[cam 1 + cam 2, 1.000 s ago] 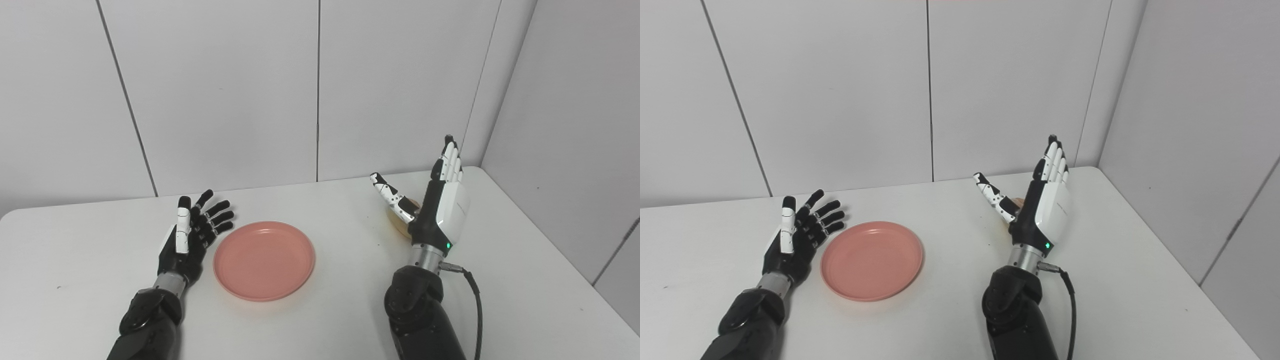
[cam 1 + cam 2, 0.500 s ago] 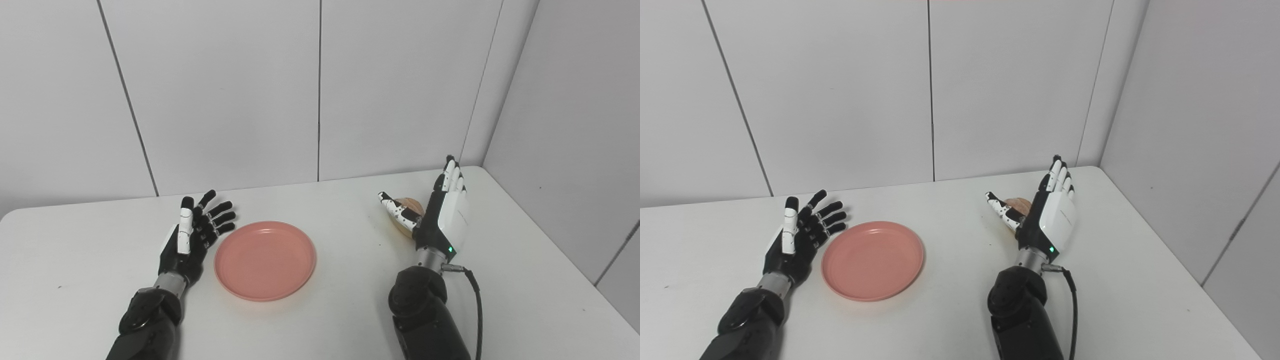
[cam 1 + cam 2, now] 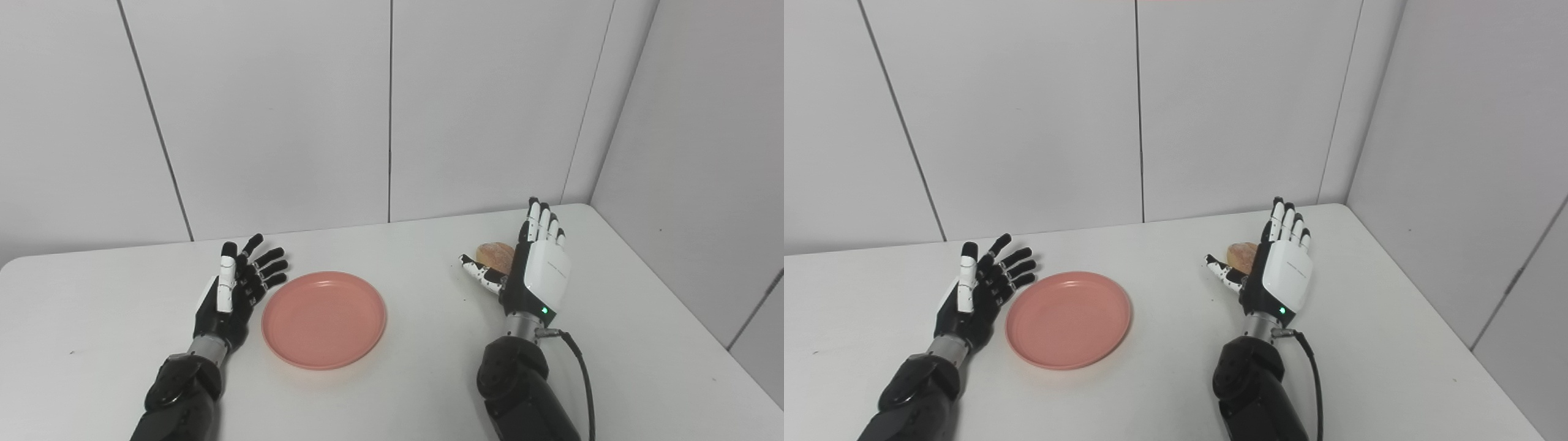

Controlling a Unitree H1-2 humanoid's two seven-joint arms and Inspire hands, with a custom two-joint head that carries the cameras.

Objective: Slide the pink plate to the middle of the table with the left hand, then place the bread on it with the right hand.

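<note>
While unheld, bread (image 3: pixel 495 254) beside R robot hand (image 3: pixel 542 269).

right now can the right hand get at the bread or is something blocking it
Probably yes. The right hand is open, fingers and thumb spread beside the bread, which lies on the table just past the thumb. Nothing stands between them; the pink plate lies well off to the left.

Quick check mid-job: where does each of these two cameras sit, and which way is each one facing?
Left eye view: on the head, left of its twin, looking down and forward at the table and wall; shows both arms, the open left hand and open right hand.
Right eye view: on the head, slightly to the right, facing the same way, with the same arms and hands in view.
Shared: the plate beside the left hand, and the bread partly behind the right hand.
</note>
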